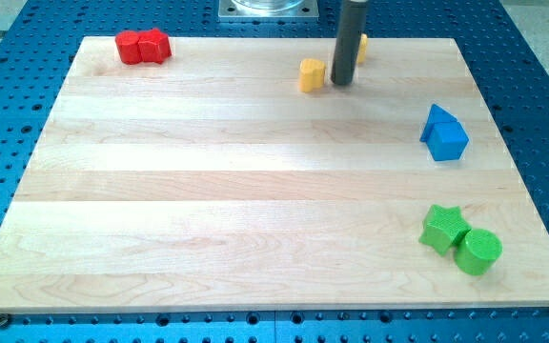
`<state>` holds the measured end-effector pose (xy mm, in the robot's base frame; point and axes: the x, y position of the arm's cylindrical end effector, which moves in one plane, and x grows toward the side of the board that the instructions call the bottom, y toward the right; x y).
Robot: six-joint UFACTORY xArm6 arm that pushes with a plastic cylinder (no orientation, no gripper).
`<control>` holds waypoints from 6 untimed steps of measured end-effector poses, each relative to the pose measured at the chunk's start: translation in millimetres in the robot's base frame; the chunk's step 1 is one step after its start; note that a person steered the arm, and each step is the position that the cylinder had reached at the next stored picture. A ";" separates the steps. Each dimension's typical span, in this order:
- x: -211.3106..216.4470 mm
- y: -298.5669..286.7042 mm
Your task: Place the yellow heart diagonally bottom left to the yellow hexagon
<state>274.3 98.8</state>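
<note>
Two green blocks, a star (443,228) and a cylinder (478,252), sit touching at the view's bottom right, with two blue blocks (443,133) huddled further up that side and two red ones (142,46) at the top left, all well clear of our job. Up by the top edge our tip (340,83) stands just right of the yellow heart (312,74), holding nothing, only touching or nearly so. We'd guess it's there to shove the heart down-left of the yellow hexagon (361,48), which peeks out behind the rod.
</note>
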 end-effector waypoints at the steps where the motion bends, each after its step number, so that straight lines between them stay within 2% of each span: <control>1: 7.8 -23.4; 2: 52.9 -99.4; 4: 49.7 -32.2; 5: 39.6 66.6; 6: -12.1 119.4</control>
